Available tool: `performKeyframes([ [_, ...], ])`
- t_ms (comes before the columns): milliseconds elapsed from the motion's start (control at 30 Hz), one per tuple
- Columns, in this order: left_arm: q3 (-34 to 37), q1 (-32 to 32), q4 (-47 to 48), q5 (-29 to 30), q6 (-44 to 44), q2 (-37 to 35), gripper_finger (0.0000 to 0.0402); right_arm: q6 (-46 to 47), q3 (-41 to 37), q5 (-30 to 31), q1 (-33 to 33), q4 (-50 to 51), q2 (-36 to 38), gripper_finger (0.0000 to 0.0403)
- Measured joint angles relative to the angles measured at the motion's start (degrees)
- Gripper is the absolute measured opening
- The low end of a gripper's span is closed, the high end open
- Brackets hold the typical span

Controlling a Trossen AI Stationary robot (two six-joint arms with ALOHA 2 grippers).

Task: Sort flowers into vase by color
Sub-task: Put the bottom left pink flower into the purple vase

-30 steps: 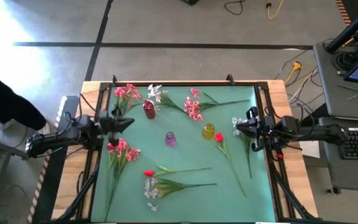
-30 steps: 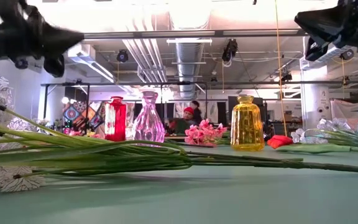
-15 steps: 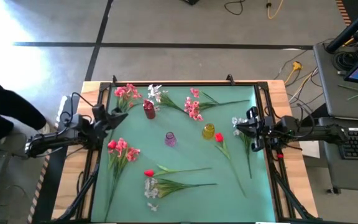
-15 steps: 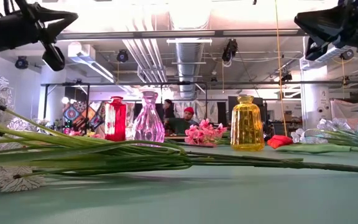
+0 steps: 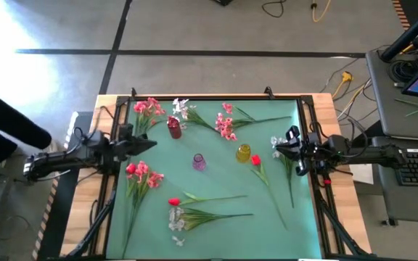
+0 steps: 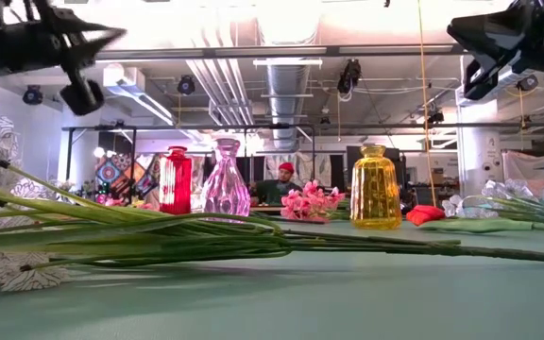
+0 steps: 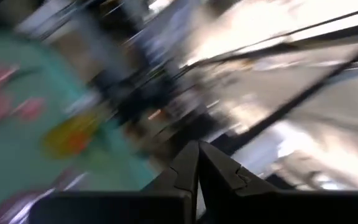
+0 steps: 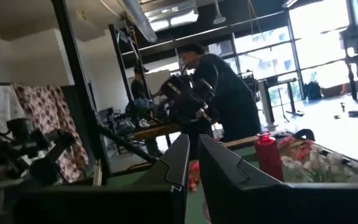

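Flowers lie loose on the green mat (image 5: 216, 232): pink sprays (image 5: 149, 109) (image 5: 226, 125) (image 5: 142, 174), white ones (image 5: 181, 109) (image 5: 176, 217) (image 5: 278, 143), red ones (image 5: 255, 160) (image 5: 174, 201). A red vase (image 5: 174, 128), a pink vase (image 5: 199, 161) and a yellow vase (image 5: 244, 153) stand upright mid-mat with nothing in them. My left gripper (image 5: 151, 143) hovers shut over the mat's left edge, above the pink sprays. My right gripper (image 5: 274, 148) hovers shut over the right edge, near the white spray. Both point roughly level toward the table's middle.
A black frame (image 5: 216, 98) runs around the mat. In the low view a long green stem (image 6: 253, 241) lies across the near mat. A person's dark trouser legs show off the table's left side; people stand in the room beyond (image 6: 281, 179).
My left gripper has rolled about its own axis and risen a little, swinging briefly toward the far edge and back; it stays shut. The flowers and vases have not moved.
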State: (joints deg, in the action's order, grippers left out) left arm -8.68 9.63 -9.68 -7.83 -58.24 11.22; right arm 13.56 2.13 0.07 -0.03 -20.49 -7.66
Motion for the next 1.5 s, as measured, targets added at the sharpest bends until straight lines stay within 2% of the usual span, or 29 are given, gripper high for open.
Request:
performKeyframes([
  [133,-10.49,-1.47,32.01,1.94,-5.31,6.3,0.0,1.74,0.24,0.01,0.0,0.0,-0.22,0.0029],
  [200,-16.06,-3.41,50.15,2.5,-10.67,9.89,0.0,2.22,0.24,0.01,0.0,0.06,-0.33,0.0029],
  [267,-19.74,-6.73,62.21,3.55,-17.22,14.1,0.0,2.07,0.25,0.01,0.0,0.06,-0.37,0.0029],
  [500,-27.13,-18.56,54.47,5.08,-26.14,26.21,0.0,0.18,0.25,0.05,0.0,0.61,-0.87,0.0029],
  [767,-35.1,-31.16,59.45,5.77,-40.38,42.86,0.0,-0.07,0.24,-0.01,0.0,1.06,-1.88,0.0029],
  [933,-41.17,-37.89,62.48,5.31,-43.72,52.24,0.0004,-0.23,0.26,-0.31,0.0,1.01,-2.79,0.0029],
  [1067,-46.73,-40.23,70.48,5.19,-47.59,58.96,0.0028,-0.38,0.24,-0.47,0.0,1.2,-3.46,0.0029],
  [1267,-53.43,-41.13,80.85,5.17,-47.78,67.22,0.0086,-0.66,0.24,-0.47,0.0,1.28,-3.67,0.0029],
  [1400,-54.66,-41.24,82.11,5.17,-46.09,70.99,0.0133,-0.62,0.24,-0.46,0.0,1.27,-3.69,0.0029],
  [1500,-54.97,-41.47,81.85,2.76,-44.24,73.45,0.0158,-0.53,0.24,-0.47,0.0,1.27,-3.69,0.0029],
])
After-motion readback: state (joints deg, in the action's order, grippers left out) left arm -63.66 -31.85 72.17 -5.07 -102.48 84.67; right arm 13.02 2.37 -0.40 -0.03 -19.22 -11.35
